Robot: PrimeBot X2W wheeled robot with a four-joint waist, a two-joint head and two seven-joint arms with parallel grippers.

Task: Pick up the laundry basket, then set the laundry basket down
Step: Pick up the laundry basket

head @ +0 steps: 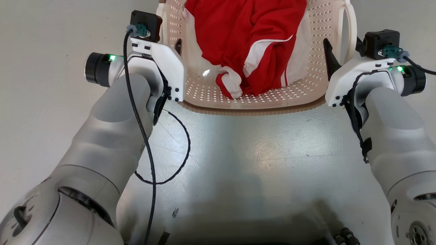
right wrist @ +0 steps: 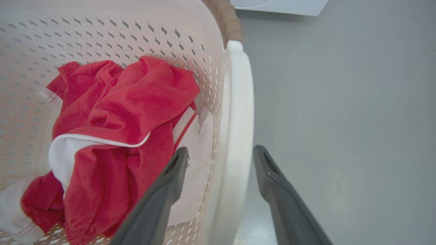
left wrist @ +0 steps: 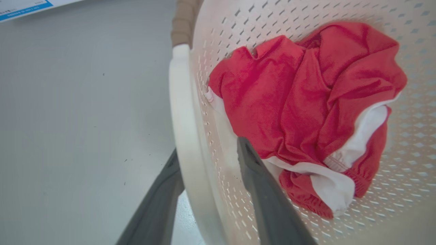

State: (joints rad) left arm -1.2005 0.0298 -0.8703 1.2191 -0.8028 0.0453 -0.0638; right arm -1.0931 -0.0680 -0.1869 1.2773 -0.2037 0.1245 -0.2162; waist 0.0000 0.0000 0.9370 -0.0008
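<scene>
Floor [right wrist: 340, 102] on both outer sides of the laundry basket [head: 255, 102] is open, free approach there. Left gripper [left wrist: 207, 146]: jaws straddle the left handle [left wrist: 182, 112], one finger outside over floor, the other inside near the perforated wall, red garment [left wrist: 306, 102] just beside it. Right gripper [right wrist: 220, 150]: jaws straddle the right handle [right wrist: 238, 102] with gaps either side, inner finger over the garment's white edge. Garment crowds the basket's middle. Loose black cable [head: 188, 146] loops beside the left forearm.
</scene>
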